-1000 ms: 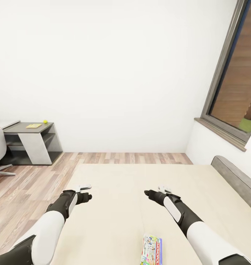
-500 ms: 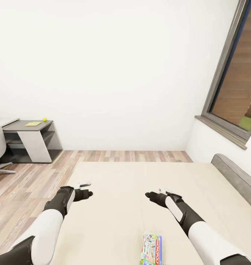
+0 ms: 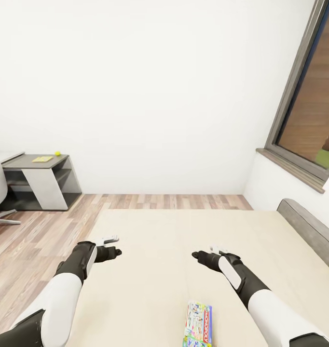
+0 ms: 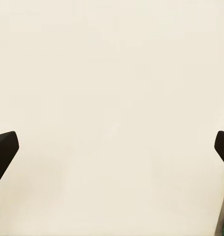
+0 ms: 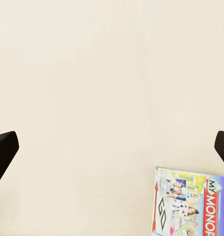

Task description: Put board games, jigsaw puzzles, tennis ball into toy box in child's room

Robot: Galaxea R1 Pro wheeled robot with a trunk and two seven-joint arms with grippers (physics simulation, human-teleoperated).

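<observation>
Both claws hover released above the bed (image 3: pixel 159 250); the Monopoly board game (image 3: pixel 198 324) lies flat near the mattress's close edge, just behind the right claw (image 3: pixel 201 254), long axis running toward the far wall.

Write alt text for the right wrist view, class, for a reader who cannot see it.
A Monopoly board game lies flat on the beige bed, partly cut off at the picture's edge. The right gripper hangs open above the mattress, its two dark fingertips spread wide and holding nothing.
</observation>
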